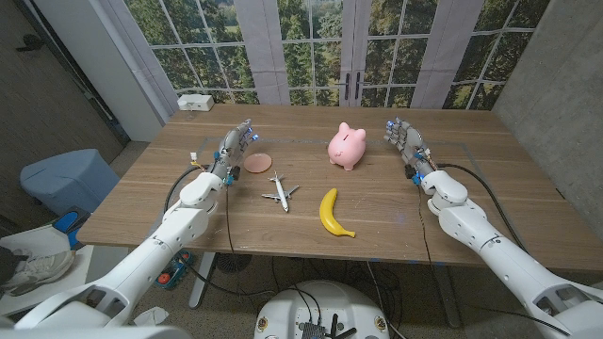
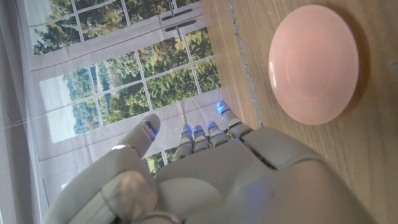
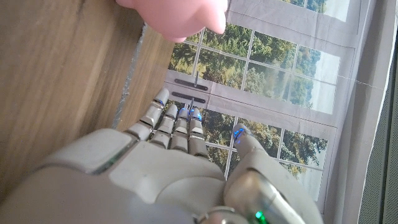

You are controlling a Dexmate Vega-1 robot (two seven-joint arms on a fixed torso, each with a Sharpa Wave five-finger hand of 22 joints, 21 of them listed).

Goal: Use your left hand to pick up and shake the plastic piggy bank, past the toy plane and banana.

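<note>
Nothing is done yet: the left hand [image 1: 236, 143] holds nothing, fingers apart, a pink disc [image 1: 259, 163] just beside them. The piggy bank [image 1: 347, 146] stands untouched, well beyond its fingertips, past the toy plane [image 1: 280, 192] and banana [image 1: 332, 213]. The right hand [image 1: 403, 137] waits empty, fingers apart.

Soft indoor light, faint shadows, wrist views close-up blurred

Pink piggy bank [image 1: 347, 146], yellow banana [image 1: 333, 214], white toy plane [image 1: 280, 192], salmon-pink disc [image 1: 260, 162], brown wood-grain table [image 1: 471, 179].

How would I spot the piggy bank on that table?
Start at the wooden table and look toward the windows. Right of centre, beyond the yellow banana and the small toy plane, stands the piggy bank: the only pink animal shape, with ears and snout.
</note>
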